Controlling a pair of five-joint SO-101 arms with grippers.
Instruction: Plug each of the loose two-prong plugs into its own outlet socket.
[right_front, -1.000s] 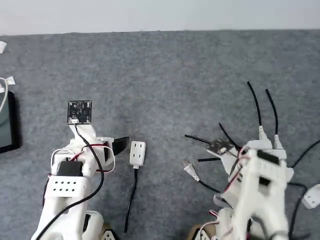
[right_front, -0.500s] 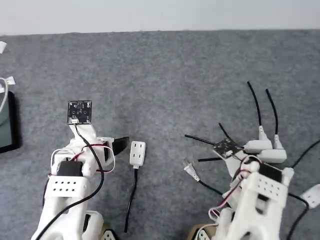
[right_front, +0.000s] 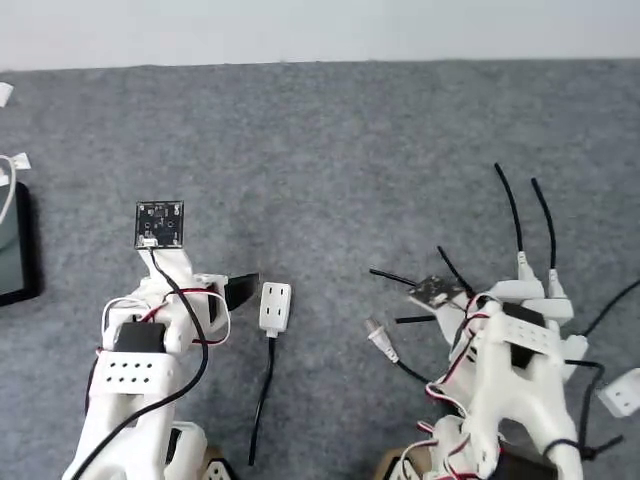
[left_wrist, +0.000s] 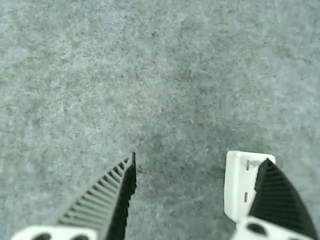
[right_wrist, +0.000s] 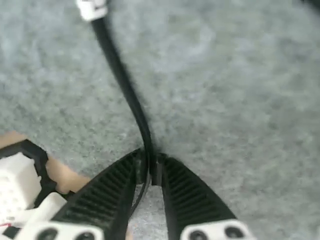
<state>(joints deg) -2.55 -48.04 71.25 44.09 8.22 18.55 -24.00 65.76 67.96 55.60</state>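
A grey, felt-like tabletop runs back to a pale wall. At the far left edge lies a dark screen with a white lead across it. Next comes the left arm, which carries a small square circuit board at its wrist. The left fingers are spread wide with bare tabletop and part of a white outlet socket showing between them. One ridged tip sits just beside the white outlet socket, and I cannot tell if it touches. The socket lies flat, the slots on its face turned up, and its dark cord trails towards the near edge. Further right, a loose two-prong plug lies on the tabletop, well apart from the socket. Its black cable leads back under the right arm. There the right fingers are drawn narrow and pinch that cable between their ridged tips, some way behind the plug's white body. Beyond that arm, two more white plugs lie close together with their black leads stretching away across the tabletop. A white block sits at the right edge.
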